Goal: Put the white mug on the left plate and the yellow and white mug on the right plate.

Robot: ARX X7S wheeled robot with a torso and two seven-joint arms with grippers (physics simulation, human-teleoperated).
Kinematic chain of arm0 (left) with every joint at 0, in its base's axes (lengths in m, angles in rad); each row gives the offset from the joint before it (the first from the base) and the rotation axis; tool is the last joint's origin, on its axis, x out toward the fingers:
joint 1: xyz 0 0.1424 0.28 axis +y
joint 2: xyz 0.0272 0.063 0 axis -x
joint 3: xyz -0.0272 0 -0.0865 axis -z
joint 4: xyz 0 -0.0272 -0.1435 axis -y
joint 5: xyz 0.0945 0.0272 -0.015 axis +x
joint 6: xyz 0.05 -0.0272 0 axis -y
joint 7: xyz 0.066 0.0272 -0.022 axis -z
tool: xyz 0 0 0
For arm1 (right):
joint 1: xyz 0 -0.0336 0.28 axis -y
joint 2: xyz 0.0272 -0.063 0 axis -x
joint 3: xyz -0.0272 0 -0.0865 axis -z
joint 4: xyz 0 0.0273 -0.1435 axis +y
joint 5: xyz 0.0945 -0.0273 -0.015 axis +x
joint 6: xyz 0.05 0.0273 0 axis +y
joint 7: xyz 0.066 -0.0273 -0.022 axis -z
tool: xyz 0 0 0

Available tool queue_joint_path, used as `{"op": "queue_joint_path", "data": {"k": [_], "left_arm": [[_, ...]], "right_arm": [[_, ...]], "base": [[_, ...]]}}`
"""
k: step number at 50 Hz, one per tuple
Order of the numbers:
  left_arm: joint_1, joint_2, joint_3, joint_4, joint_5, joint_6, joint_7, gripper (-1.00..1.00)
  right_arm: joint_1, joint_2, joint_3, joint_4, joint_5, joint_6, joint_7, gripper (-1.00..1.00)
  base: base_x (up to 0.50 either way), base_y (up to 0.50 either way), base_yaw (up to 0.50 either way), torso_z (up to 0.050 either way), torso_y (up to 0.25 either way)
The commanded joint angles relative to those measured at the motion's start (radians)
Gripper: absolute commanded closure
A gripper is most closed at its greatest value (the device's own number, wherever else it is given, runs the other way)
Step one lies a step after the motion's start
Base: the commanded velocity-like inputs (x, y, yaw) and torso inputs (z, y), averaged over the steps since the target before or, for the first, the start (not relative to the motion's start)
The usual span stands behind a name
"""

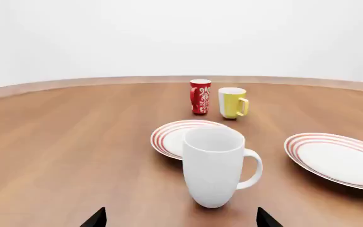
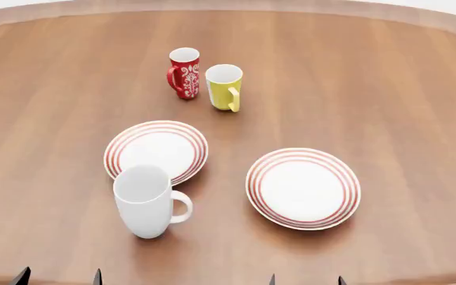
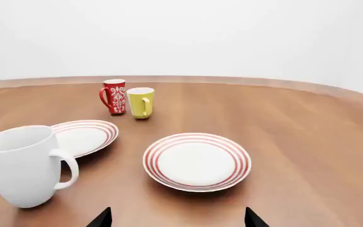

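The white mug (image 2: 146, 202) stands upright on the counter (image 2: 370, 89), at the near edge of the left plate (image 2: 157, 151), handle pointing right. The yellow and white mug (image 2: 224, 86) stands far back beside a red mug (image 2: 184, 72). The right plate (image 2: 303, 187) lies bare. Both arms' fingers (image 1: 96, 218) (image 3: 102, 217) are spread apart, holding nothing.
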State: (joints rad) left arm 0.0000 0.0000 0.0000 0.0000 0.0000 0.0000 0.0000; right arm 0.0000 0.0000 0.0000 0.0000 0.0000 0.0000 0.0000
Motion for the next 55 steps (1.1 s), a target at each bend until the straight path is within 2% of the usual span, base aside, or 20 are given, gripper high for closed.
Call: {"op": "queue_joint_path", "data": {"k": [1,7,9,11,55], "left_arm": [[-0.006,-0.017,0.002,0.002,-0.038,-0.011,-0.014,-1.00],[0.007,-0.042,0.015,0.003,-0.034,0.031,-0.050,-1.00],[0.020,-0.047,0.007,0.027,-0.099,0.035,-0.017,-1.00],[0.024,-0.057,0.025,0.031,-0.054,0.020,-0.043,-1.00],[0.033,-0.110,0.098,0.067,-0.068,0.026,-0.126,-1.00]], "right_arm": [[-0.011,0.018,-0.037,-0.011,-0.021,-0.015,0.029,-1.00],[-0.035,0.036,-0.054,-0.035,0.011,-0.036,0.052,-1.00],[-0.040,0.042,-0.064,-0.036,0.002,-0.042,0.064,-1.00],[-0.046,0.047,-0.069,-0.042,0.013,-0.052,0.063,-1.00],[-0.052,0.118,-0.164,-0.083,0.019,-0.024,0.116,-1.00]], "base": [[0.00,0.00,0.00,0.000,0.000],[0.00,0.00,0.00,0.000,0.000],[0.00,0.00,0.00,0.000,0.000],[0.00,0.00,0.00,0.000,0.000],[0.06,0.01,0.50,0.000,0.000]]}}
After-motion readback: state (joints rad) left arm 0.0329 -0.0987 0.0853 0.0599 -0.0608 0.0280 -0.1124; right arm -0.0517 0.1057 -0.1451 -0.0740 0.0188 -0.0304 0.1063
